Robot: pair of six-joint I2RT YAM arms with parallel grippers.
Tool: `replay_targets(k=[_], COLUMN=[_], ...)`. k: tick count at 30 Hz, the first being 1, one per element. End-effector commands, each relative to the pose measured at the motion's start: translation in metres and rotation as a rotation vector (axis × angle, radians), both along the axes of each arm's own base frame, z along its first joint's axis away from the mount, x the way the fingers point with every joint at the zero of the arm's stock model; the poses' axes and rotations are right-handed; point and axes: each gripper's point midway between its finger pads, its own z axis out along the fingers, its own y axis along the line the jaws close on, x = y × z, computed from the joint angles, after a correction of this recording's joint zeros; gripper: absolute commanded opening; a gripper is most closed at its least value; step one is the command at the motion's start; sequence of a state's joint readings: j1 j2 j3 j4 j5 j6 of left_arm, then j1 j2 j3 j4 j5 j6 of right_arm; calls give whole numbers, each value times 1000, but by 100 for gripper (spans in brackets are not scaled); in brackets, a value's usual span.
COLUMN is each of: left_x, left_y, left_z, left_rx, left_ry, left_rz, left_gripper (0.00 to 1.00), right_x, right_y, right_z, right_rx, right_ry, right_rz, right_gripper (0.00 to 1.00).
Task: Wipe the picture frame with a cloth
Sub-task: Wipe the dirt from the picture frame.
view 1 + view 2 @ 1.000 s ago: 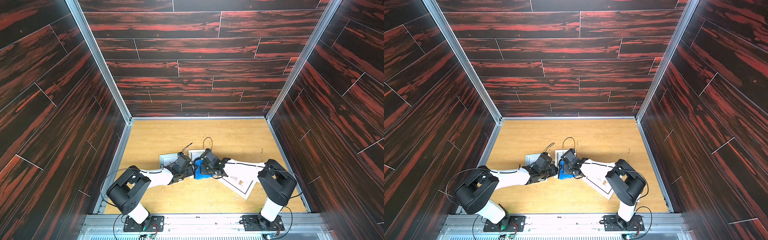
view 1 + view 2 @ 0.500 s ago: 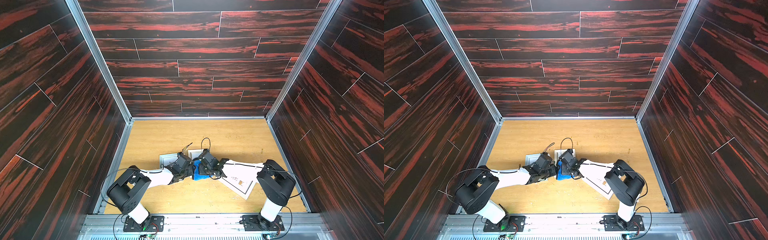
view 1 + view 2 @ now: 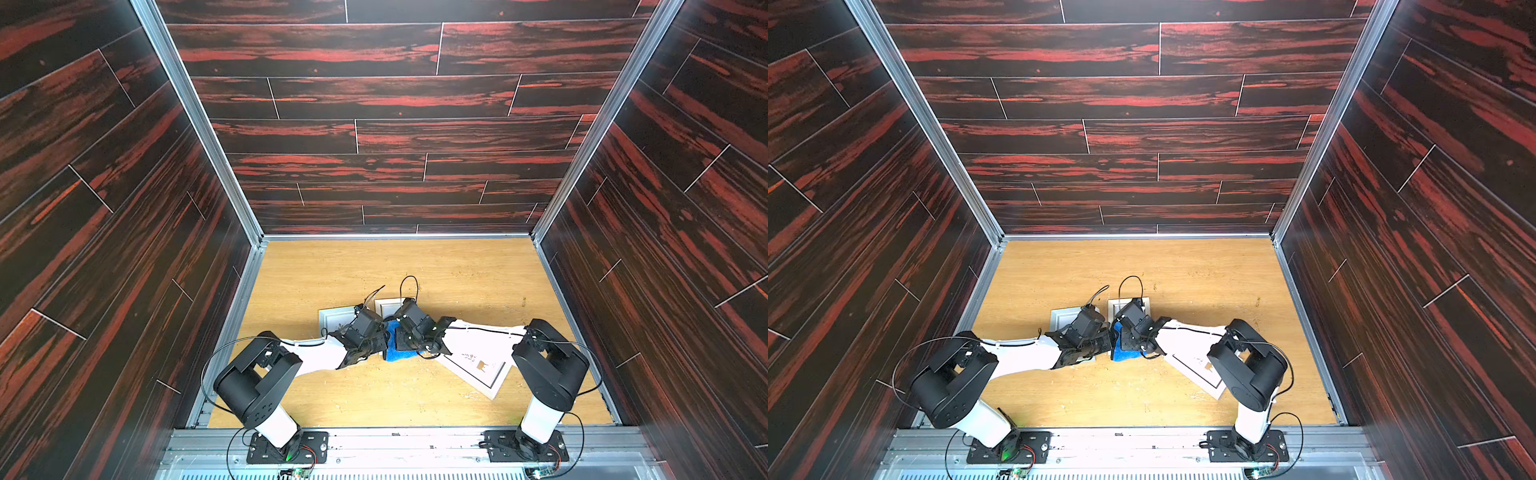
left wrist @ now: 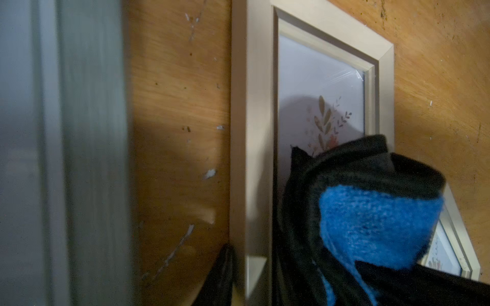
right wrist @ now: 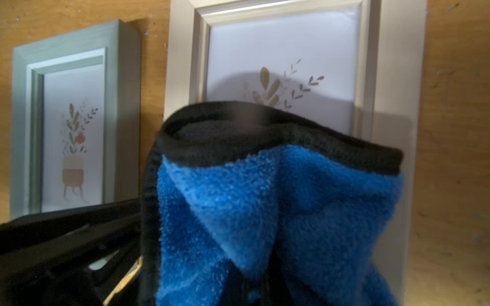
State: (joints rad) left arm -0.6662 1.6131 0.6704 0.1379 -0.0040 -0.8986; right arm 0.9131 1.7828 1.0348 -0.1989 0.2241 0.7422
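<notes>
The beige picture frame (image 3: 385, 306) (image 3: 1115, 304) lies flat mid-table, with a leaf print under its glazing (image 5: 281, 47). A bright blue cloth (image 3: 395, 352) (image 3: 1124, 353) with black trim is bunched on its near half. My right gripper (image 3: 400, 338) (image 5: 252, 286) is shut on the cloth (image 5: 265, 212), which hides its fingers. My left gripper (image 3: 380, 338) (image 4: 252, 278) is shut on a side rim of the frame (image 4: 252, 132), one finger outside that rim, next to the cloth (image 4: 379, 225).
A grey-green frame (image 3: 332, 318) (image 5: 66, 47) lies just left of the beige one, partly under my left arm. A larger white frame (image 3: 482, 374) (image 3: 1200, 376) lies under my right arm. Dark panelled walls and metal rails (image 3: 249, 291) enclose the wooden table (image 3: 415, 266).
My right gripper has slid the cloth a little to the left over the frame. The left arm has stayed where it was.
</notes>
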Motion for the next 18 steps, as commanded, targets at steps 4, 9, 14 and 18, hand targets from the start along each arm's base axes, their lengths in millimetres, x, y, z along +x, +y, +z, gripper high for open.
replay_targets(k=[4, 9, 14, 18], left_x=[-2, -2, -2, -4], left_y=[26, 26, 26, 23], left_z=[-12, -11, -9, -9], left_rx=[83, 80, 79, 72], left_ry=[25, 22, 17, 21], left_rz=[65, 64, 59, 35], left_gripper=[10, 10, 10, 9], right_x=[-11, -17, -7, 16], right_y=[-68, -33, -28, -61], right_z=[-24, -21, -19, -20], right_rx=[-129, -64, -124, -142], right_ry=[74, 90, 60, 51], right_rz=[-81, -19, -30, -80], right_gripper=[0, 0, 0, 0])
